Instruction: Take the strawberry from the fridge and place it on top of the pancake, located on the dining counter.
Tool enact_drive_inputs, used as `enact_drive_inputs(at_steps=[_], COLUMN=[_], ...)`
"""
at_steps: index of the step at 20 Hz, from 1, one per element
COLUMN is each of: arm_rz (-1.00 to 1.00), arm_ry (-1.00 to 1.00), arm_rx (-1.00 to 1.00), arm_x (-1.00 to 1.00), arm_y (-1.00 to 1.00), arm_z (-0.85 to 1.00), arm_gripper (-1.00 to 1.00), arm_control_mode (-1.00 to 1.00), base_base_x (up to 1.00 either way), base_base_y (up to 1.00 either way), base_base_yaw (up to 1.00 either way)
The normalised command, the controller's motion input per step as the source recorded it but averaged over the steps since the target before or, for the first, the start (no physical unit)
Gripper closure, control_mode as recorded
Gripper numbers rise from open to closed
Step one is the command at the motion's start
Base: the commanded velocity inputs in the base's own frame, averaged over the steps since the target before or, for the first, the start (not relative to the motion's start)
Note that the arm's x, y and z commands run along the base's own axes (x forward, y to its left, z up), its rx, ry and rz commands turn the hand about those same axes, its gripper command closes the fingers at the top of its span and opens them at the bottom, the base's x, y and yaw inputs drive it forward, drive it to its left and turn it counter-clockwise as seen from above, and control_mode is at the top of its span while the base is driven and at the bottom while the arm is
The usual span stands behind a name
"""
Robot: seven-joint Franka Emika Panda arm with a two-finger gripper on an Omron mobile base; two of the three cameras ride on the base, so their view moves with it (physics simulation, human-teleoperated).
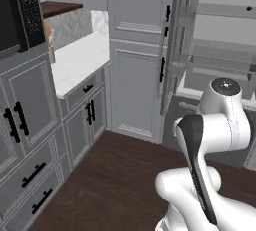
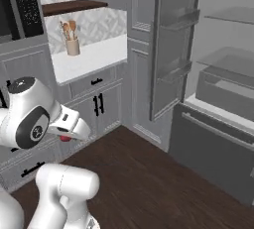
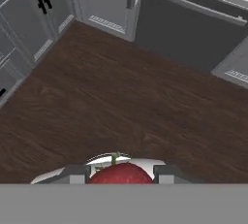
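Observation:
In the hand view, the red strawberry (image 3: 120, 170) with its small green stem sits between the two dark fingertips (image 3: 77, 174), and my gripper (image 3: 121, 175) is shut on it above the dark wood floor. From the right base view, the strawberry (image 2: 64, 138) peeks out red under the white hand, low on the left. The fridge (image 2: 218, 74) stands open at the right, with its door (image 2: 171, 49) swung out, glass shelves, and its dark bottom drawer (image 3: 193, 19) closed. The pancake and the dining counter are out of view.
A white counter over grey drawers (image 2: 94, 54) runs along the left and carries a beige utensil holder (image 2: 73, 44). Tall grey panelled cabinets (image 1: 135, 50) stand beside the fridge. Dark wood floor (image 3: 121, 92) lies open below the hand.

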Motion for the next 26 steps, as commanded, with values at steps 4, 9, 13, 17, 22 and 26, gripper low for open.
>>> enact_drive_inputs(at_steps=[4, 9, 13, 17, 22, 26], arm_rz=[0.0, 0.0, 0.0, 0.0, 0.0, 0.0], arm_ry=[0.0, 0.0, 0.0, 0.0, 0.0, 0.0], arm_rx=[0.0, 0.0, 0.0, 0.0, 0.0, 0.0], arm_x=[0.0, 0.0, 0.0, 0.0, 0.0, 0.0], arm_y=[0.0, 0.0, 0.0, 0.0, 0.0, 0.0], arm_z=[0.0, 0.0, 0.0, 0.0, 0.0, 0.0], arm_gripper=[1.0, 1.0, 1.0, 1.0, 1.0, 1.0], arm_control_mode=[1.0, 1.0, 1.0, 1.0, 1.0, 1.0], base_base_x=[-0.75, -0.65, -0.35, -0.21, -0.19, -0.05], base_base_y=[0.34, 0.31, 0.42, 0.43, 0.44, 0.59], base_base_yaw=[0.75, 0.77, 0.81, 0.79, 0.74, 0.66])
